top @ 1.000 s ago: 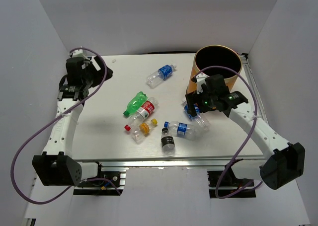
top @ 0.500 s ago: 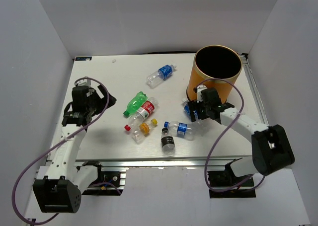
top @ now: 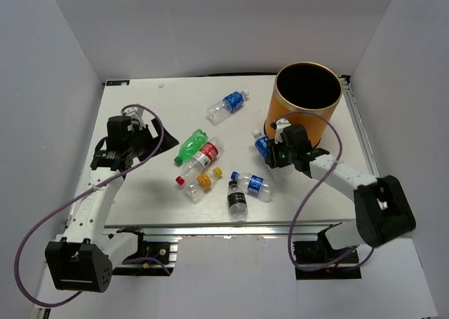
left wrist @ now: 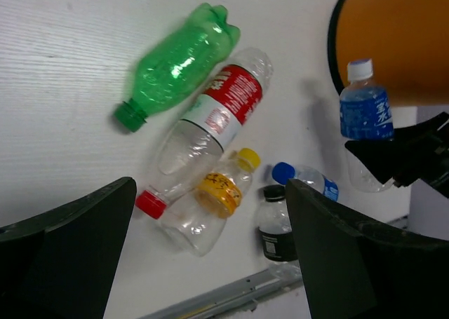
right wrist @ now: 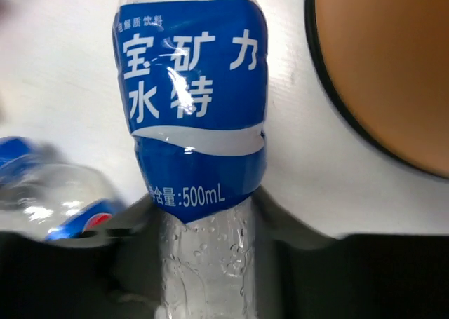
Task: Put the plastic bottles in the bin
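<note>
Your right fingers are clenching a blue-labelled bottle beside the orange bin, whose black interior is showing; your left fingers are hanging spread.

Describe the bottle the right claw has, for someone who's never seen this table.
Find the tall orange bin, far right in the top view. Beside its base, the right claw grips a clear bottle. Blue label, white cap; the only one held.
</note>
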